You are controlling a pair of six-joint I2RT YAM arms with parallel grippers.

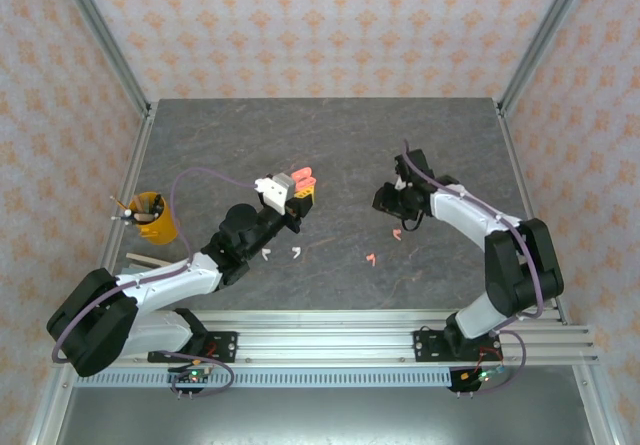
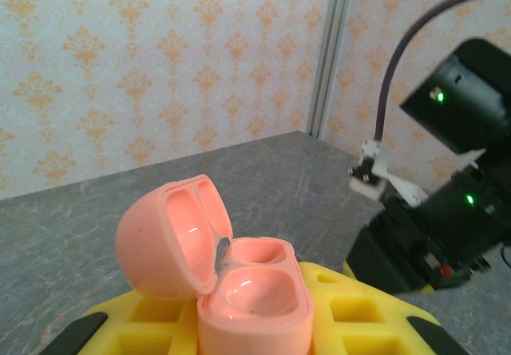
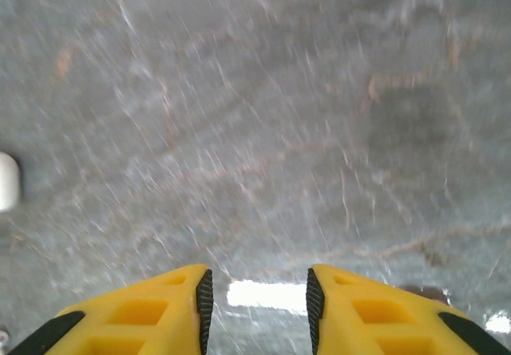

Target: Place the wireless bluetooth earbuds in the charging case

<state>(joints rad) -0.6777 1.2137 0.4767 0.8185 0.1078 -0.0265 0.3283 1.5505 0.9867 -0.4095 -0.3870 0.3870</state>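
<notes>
You have bright, even light in the top view, with only faint, soft shadows on the table [image 1: 330, 145]. Your right wrist view smears the surface with motion blur, a white glare patch at 6 o'clock. The pink charging case [image 2: 254, 291] is sharp, its cups glinting.

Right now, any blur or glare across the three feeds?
Right wrist: the table is smeared with blur, and there is a bright patch between the yellow fingers. Left wrist: the pink charging case is sharp, with glossy highlights in its wells. Top external: evenly lit and sharp, shadows faint.
</notes>
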